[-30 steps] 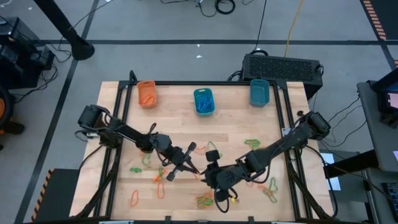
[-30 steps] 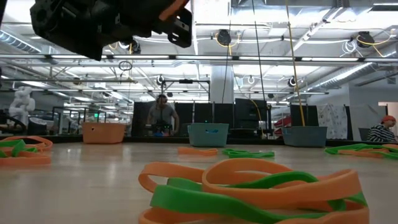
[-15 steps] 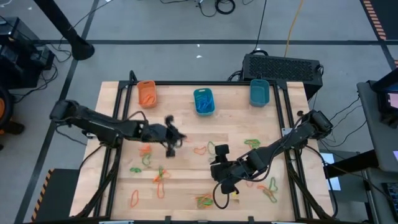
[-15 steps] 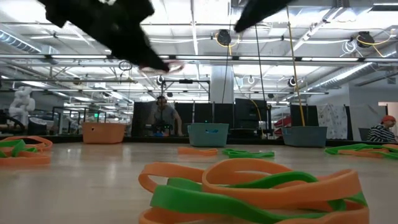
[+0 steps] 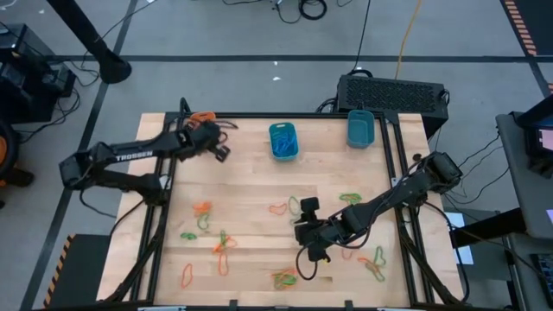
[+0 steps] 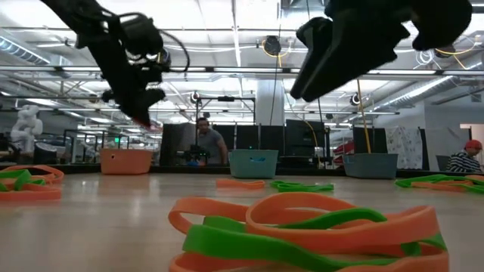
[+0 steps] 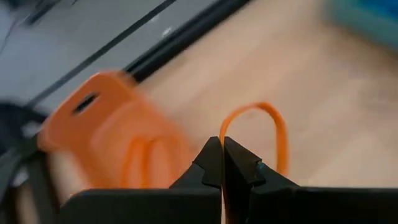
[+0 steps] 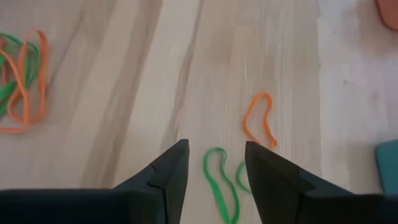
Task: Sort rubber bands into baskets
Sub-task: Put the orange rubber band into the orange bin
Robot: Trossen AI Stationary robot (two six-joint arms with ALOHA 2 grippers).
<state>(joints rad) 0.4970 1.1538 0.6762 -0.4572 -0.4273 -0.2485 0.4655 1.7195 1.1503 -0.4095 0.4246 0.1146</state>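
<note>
Left gripper [image 7: 222,149] clamped tight on an orange rubber band [image 7: 273,134]; the loop stands up out of the pinched fingertips. Orange basket [image 7: 109,134] just ahead of and below this gripper, a few orange bands already lying inside it. From above, left gripper [image 5: 210,141] hangs over that basket at the table's far left corner, arm stretched out from the left edge.

Right gripper [image 8: 214,163] with fingers spread, nothing between them, hovering low over the table. Directly under its tips: a green band [image 8: 219,180]; just beyond that, an orange loop [image 8: 260,119]. Off to one side of it, a tangle of orange and green bands [image 8: 23,71]. From above, right gripper [image 5: 308,226] sits mid-table toward the near edge.

Centre teal basket [image 5: 282,140] holds blue bands; right teal basket [image 5: 360,128] at the far edge, contents not discernible. Loose bands [image 5: 207,231] scattered over the near half of the table.
</note>
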